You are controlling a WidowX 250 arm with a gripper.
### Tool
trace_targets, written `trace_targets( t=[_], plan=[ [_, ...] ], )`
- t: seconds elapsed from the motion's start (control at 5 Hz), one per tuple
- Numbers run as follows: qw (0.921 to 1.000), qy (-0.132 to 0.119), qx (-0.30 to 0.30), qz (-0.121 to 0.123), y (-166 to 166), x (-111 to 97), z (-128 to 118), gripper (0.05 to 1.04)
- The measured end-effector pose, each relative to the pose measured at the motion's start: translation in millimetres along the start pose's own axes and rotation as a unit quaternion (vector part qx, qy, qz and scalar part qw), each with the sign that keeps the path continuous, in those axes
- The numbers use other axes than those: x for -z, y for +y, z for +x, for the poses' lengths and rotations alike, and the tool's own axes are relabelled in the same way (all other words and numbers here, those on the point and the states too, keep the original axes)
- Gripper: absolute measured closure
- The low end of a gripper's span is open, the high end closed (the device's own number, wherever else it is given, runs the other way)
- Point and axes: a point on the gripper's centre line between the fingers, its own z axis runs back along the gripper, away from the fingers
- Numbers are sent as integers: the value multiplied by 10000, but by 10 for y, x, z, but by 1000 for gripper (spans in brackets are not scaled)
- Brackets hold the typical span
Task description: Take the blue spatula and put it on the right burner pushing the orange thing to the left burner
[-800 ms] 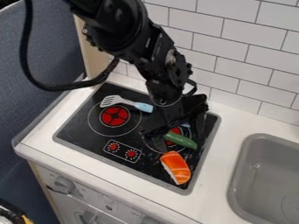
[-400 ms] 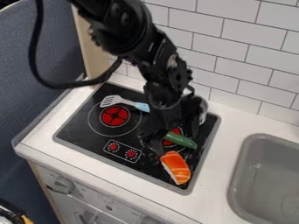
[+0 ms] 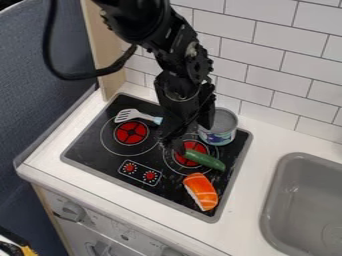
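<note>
As your black gripper (image 3: 176, 145) hangs over the cooktop (image 3: 100, 156), just by the upper left part of the right burner (image 3: 190, 145), its pincer is apart. Your blue spatula (image 3: 127, 116) lies toward the back of the cooktop on the left side, its pale slotted head over the upper edge of the left burner (image 3: 131, 132). The light blue handle points right, and you lose the rest of it behind the arm.

Across the right burner you have a green cucumber (image 3: 205, 159), slanting down to the right, with its upper end near the gripper; whether the two touch, you cannot tell. Below it, toward the front right corner of the cooktop, you see the orange salmon nigiri (image 3: 202, 191), white along its left edge. It lies off both burners, apart from the spatula. Behind the right burner, near the tile wall (image 3: 294, 55), a grey can (image 3: 220, 125) with a patterned side stands upright beside the arm. Between the burners and the front edge, you have the control panel (image 3: 139, 173) with two red dials. The grey sink (image 3: 283, 172) is set into the white counter (image 3: 250, 200) at your right.
</note>
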Motion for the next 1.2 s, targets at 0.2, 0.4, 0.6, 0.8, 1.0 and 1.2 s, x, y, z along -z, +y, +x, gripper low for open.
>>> trace_targets(
  t=[0.2,0.4,0.6,0.8,1.0,1.2],
  plan=[
    [9970,-340,-689,124,-110,108,219,83],
    [9900,-540,-1254,355,-177,294,408,84],
    [9828,-720,-1620,517,-217,496,552,83],
    [9771,-810,-1820,750,-211,630,688,84],
    [9741,-852,-1916,843,-237,762,750,83],
    [9739,-822,-1872,990,-261,861,772,114]
  ],
)
